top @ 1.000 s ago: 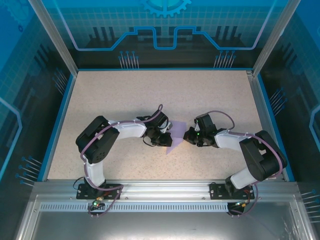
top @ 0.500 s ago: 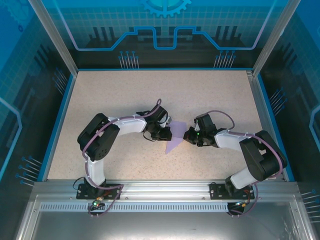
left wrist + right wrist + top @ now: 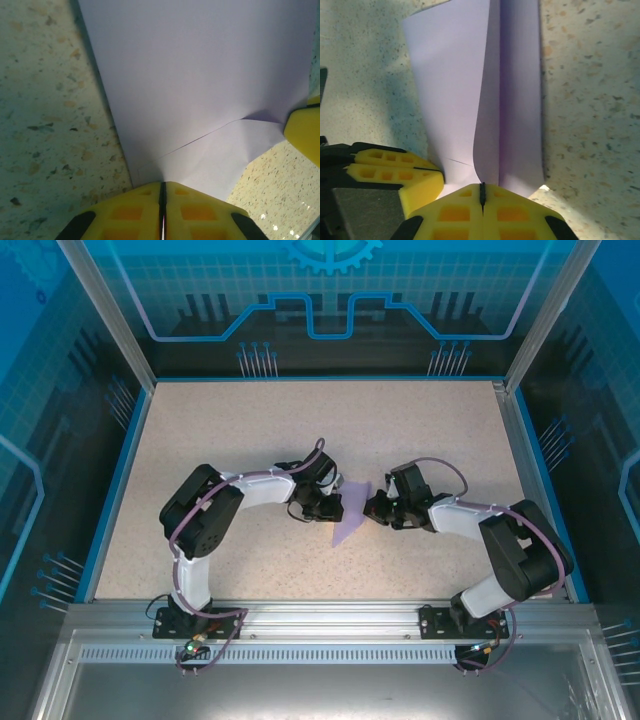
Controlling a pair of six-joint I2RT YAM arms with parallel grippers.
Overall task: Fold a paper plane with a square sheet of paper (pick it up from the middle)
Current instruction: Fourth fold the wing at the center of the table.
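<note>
The square sheet of paper (image 3: 348, 525) is lavender and lies bent on the table between my two grippers, one part standing up along a fold. My left gripper (image 3: 336, 506) is nearly shut on its left edge. In the left wrist view the jaws (image 3: 162, 186) nearly meet on the sheet (image 3: 200, 75), which carries a thin crease. My right gripper (image 3: 372, 508) is shut on the right side. In the right wrist view its jaws (image 3: 481, 186) pinch the upright fold of the sheet (image 3: 455, 90), with the left gripper's yellow fingers (image 3: 400, 172) close beside. The paper plane is not finished yet.
The speckled beige table (image 3: 250, 430) has a blue raised rim (image 3: 120, 480) and dark, blue-patterned walls on three sides. Both arm bases sit on the metal rail (image 3: 330, 615) at the near edge. Open tabletop lies behind and beside the grippers.
The left gripper has moved a little away from the bases and its jaws have closed further on the sheet. The right gripper has shifted slightly left, and the sheet has tilted with them.
</note>
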